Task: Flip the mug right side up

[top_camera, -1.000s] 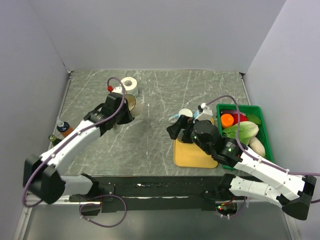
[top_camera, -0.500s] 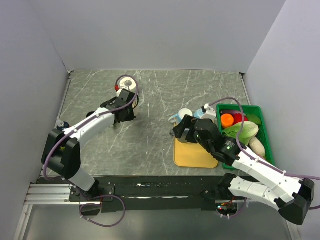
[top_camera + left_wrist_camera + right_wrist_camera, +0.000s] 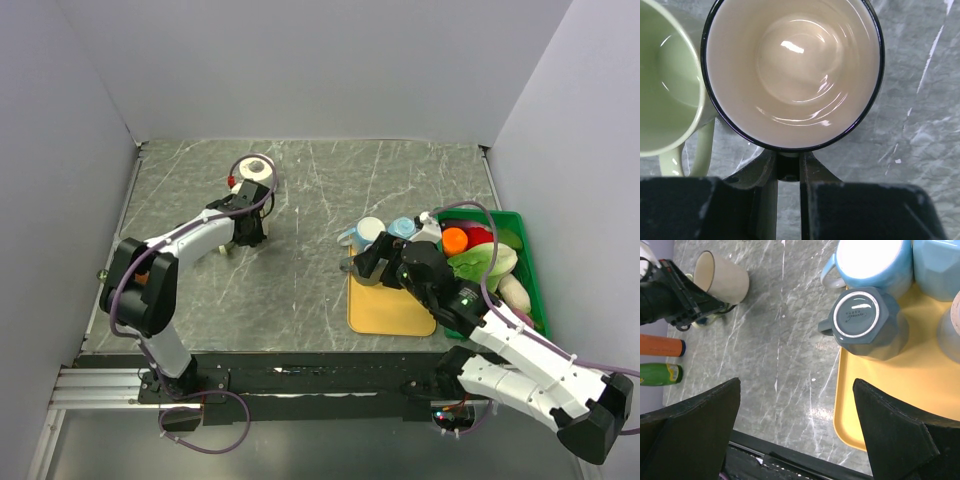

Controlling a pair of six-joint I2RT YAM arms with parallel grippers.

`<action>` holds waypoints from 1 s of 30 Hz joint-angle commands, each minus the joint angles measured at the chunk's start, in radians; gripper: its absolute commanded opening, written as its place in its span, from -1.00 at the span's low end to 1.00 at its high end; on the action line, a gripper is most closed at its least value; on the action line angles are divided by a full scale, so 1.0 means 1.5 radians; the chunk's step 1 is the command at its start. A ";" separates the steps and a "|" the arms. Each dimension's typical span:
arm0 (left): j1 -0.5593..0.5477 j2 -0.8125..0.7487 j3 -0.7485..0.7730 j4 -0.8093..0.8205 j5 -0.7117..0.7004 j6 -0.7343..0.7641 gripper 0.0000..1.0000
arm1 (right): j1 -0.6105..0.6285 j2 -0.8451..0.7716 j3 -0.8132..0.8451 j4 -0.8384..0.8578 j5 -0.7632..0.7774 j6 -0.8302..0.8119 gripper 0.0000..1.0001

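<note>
A cream mug (image 3: 792,70) with a dark rim fills the left wrist view, its mouth facing the camera. My left gripper (image 3: 788,161) is shut on its handle. In the right wrist view this mug (image 3: 722,277) is held tilted, mouth to the upper left, by my left gripper (image 3: 687,297) near the table's far left. In the top view the left gripper (image 3: 247,224) covers most of the mug. My right gripper (image 3: 797,430) hangs open over the grey mug at the yellow board's edge, holding nothing; it shows in the top view as the right gripper (image 3: 366,262).
A pale green mug (image 3: 665,75) stands right beside the held mug. On the yellow board sit an upside-down grey mug (image 3: 862,320) and light blue mugs (image 3: 872,262). An orange bottle (image 3: 660,346) and a green bottle (image 3: 657,374) stand at the left edge. A green bin (image 3: 520,262) holds produce.
The left arm has moved its elbow away from the left wall while its gripper stayed near the far-left mugs, still holding the cream mug. The right gripper has shifted slightly toward the yellow board.
</note>
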 commanded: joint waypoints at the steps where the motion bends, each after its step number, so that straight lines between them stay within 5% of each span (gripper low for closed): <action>1: 0.003 -0.001 0.042 0.054 -0.004 0.018 -0.98 | -0.009 0.004 -0.001 0.017 -0.014 -0.001 0.99; 5: 0.004 0.010 0.043 0.050 0.005 0.020 -0.95 | -0.013 0.011 0.002 0.014 -0.018 0.000 0.99; 9: 0.004 0.015 0.045 0.041 0.009 0.018 -0.26 | -0.017 0.018 0.008 -0.005 -0.014 0.021 0.99; 15: 0.001 -0.011 0.040 0.039 0.024 0.017 0.25 | -0.018 0.046 0.034 -0.039 -0.015 0.030 0.99; 30: -0.036 -0.231 -0.069 0.168 0.202 0.090 0.98 | -0.019 0.071 0.082 -0.135 0.025 0.065 0.99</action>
